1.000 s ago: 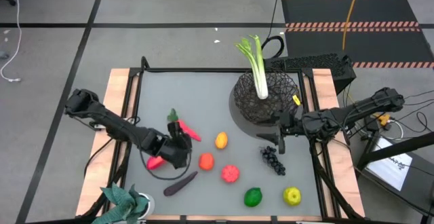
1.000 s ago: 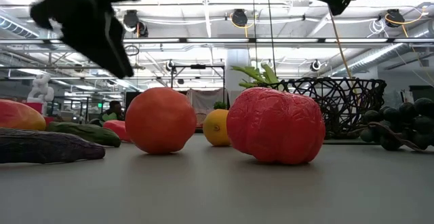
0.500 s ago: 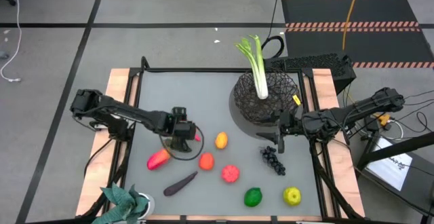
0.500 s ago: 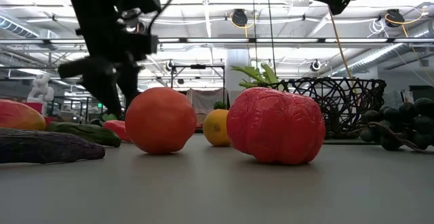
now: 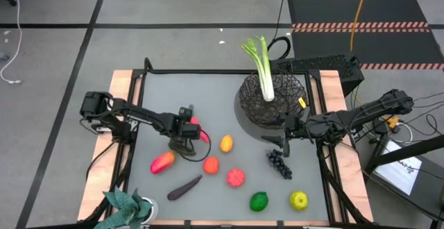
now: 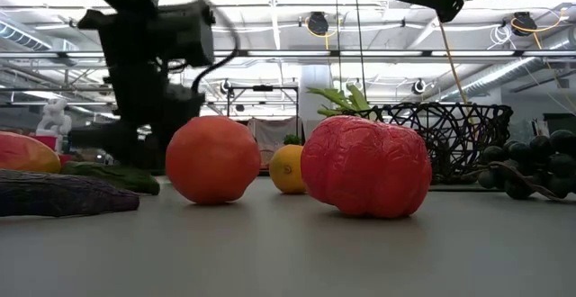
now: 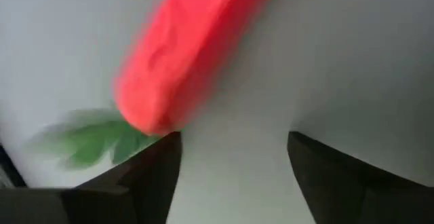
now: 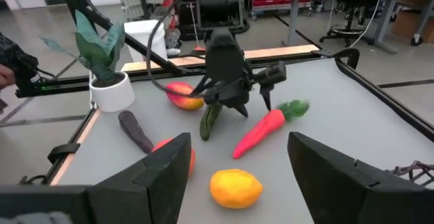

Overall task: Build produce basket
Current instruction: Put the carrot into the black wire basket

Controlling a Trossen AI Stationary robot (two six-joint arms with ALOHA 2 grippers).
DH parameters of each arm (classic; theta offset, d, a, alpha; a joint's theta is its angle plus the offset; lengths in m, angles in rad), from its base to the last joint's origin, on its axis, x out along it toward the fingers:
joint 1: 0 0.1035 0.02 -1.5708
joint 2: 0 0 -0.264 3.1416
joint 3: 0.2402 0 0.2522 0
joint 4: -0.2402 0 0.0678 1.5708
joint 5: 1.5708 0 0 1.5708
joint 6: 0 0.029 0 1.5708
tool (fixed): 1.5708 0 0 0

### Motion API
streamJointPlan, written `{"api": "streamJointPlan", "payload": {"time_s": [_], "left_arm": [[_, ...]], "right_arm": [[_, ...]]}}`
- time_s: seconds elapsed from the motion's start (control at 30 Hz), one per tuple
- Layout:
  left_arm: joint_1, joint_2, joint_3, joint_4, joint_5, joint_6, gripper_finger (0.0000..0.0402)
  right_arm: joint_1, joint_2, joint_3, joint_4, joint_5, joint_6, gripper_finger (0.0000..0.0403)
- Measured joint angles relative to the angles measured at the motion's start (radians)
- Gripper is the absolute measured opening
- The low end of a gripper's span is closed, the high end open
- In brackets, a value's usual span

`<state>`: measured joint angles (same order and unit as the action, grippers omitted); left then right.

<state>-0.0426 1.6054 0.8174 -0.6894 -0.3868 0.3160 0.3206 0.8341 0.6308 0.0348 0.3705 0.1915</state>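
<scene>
My left gripper (image 5: 185,137) is open and low over the table, its fingers on either side of bare table just short of the carrot's (image 7: 183,54) green leafy end (image 7: 88,139). The right wrist view shows it standing between the carrot (image 8: 261,132) and a green cucumber (image 8: 210,119). The black wire basket (image 5: 272,98) stands at the far right with a leek (image 5: 262,66) slanted across it. My right gripper (image 5: 284,140) is open and empty beside the basket's near rim, above the dark grapes (image 5: 279,162).
On the table lie a red-yellow fruit (image 5: 161,162), an eggplant (image 5: 184,187), an orange fruit (image 5: 211,164), a yellow-orange fruit (image 5: 225,143), a red fruit (image 5: 235,177), a green fruit (image 5: 259,201) and a yellow-green fruit (image 5: 299,200). A teal plant (image 5: 128,207) stands at the near left corner.
My left gripper has gone from above the red-yellow fruit toward the table's far edge and a little right, and down to table height by the carrot and cucumber. The produce has stayed where it was.
</scene>
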Motion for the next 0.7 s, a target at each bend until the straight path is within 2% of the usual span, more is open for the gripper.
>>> {"api": "streamJointPlan", "payload": {"time_s": [0.2, 0.37, 0.5, 0.63, 0.7], "left_arm": [[0.0, 0.027, -0.004, 0.027, -0.077, 0.006, 0.0179], [-0.03, -0.005, 0.062, -0.044, -0.085, -0.155, 0.0128], [-0.037, -0.042, 0.128, -0.12, -0.087, -0.397, 0.0106], [-0.022, -0.077, 0.144, -0.082, -0.102, -0.801, 0.01], [-0.015, -0.076, 0.14, -0.045, -0.095, -0.934, 0.0111]], "right_arm": [[-0.002, 0.012, 0.0, 0.008, 0.0, 0.002, 0.024], [-0.007, 0.016, 0.0, 0.012, 0.002, -0.006, 0.024], [-0.013, 0.016, 0.0, 0.017, 0.03, -0.02, 0.024], [-0.014, 0.016, 0.0, 0.023, 0.029, -0.018, 0.024], [-0.014, 0.016, 0.0, 0.022, 0.03, -0.008, 0.024]]}}
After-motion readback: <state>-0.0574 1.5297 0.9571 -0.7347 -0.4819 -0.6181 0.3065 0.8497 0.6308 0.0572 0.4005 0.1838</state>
